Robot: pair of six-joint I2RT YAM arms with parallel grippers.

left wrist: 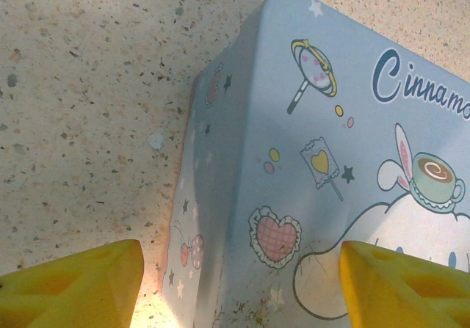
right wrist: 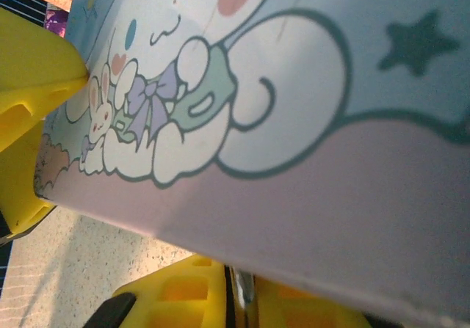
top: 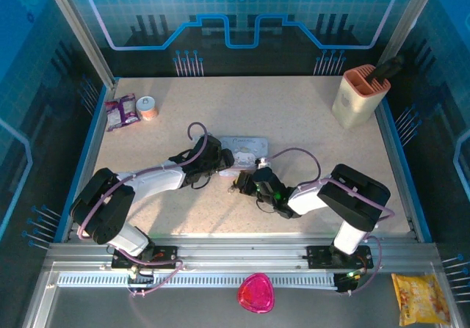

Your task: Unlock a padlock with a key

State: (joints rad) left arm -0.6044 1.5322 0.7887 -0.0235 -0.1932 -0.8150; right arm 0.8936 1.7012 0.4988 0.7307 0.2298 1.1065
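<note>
From above, both my arms lie low over the speckled table (top: 316, 122) and meet at the pale blue cartoon tin (top: 246, 150) in its middle. My left gripper (top: 226, 165) is at the tin's near left corner. My right gripper (top: 242, 183) sits just beside the tin's near edge, tips pointing left.

At the left wrist, my yellow fingers (left wrist: 73, 284) stand wide apart. One is over bare table beside the tin's side wall, the other over the printed lid, with the corner between them. I cannot tell whether either touches the tin.

At the right wrist, my two yellow fingers (right wrist: 183, 299) stand nearly together at the bottom of the picture. They are clamped on a thin metal sliver that I take for the key (right wrist: 244, 295), just below the tin's pinkish wall. My left gripper's finger (right wrist: 37, 71) meets the lid's rim at the left
</note>
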